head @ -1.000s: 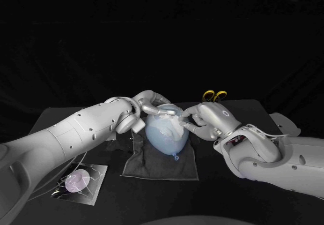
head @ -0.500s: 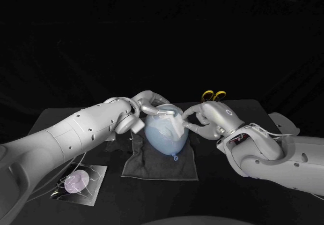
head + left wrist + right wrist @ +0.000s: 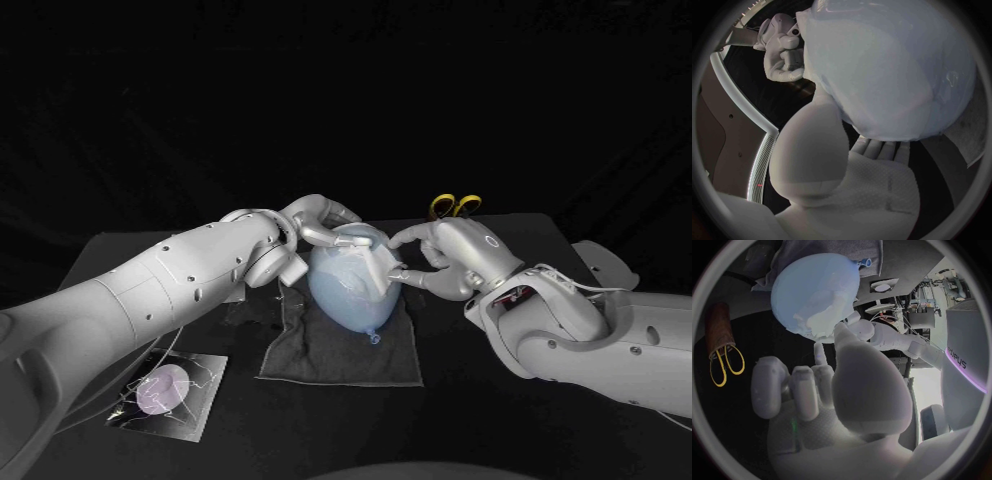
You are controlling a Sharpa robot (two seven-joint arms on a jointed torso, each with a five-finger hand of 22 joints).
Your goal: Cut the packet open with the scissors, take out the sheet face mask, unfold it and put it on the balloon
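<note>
The pale blue balloon [image 3: 353,288] lies on a dark cloth [image 3: 342,352], knot toward me. The white sheet face mask [image 3: 355,246] is draped, crumpled, over the balloon's far end [image 3: 820,315]. My left hand [image 3: 326,226] grips that far end, with the thumb [image 3: 814,145] along the balloon's [image 3: 892,65] side and the fingers [image 3: 879,148] behind it. My right hand [image 3: 436,258] is beside the balloon, thumb and forefinger spread; the thumb tip [image 3: 839,329] touches the mask's edge. The yellow-handled scissors [image 3: 456,206] stand behind my right hand. The cut packet [image 3: 170,388] lies at the front left.
The scissors [image 3: 724,365] stand in a brown holder [image 3: 718,325] close behind my right hand. The cloth's front edge sits well back from the table's front edge. My left forearm [image 3: 159,280] crosses the table's left side above the packet.
My right hand has drawn slightly away from the balloon and its thumb and forefinger have spread apart. The left hand and balloon have stayed in place.
</note>
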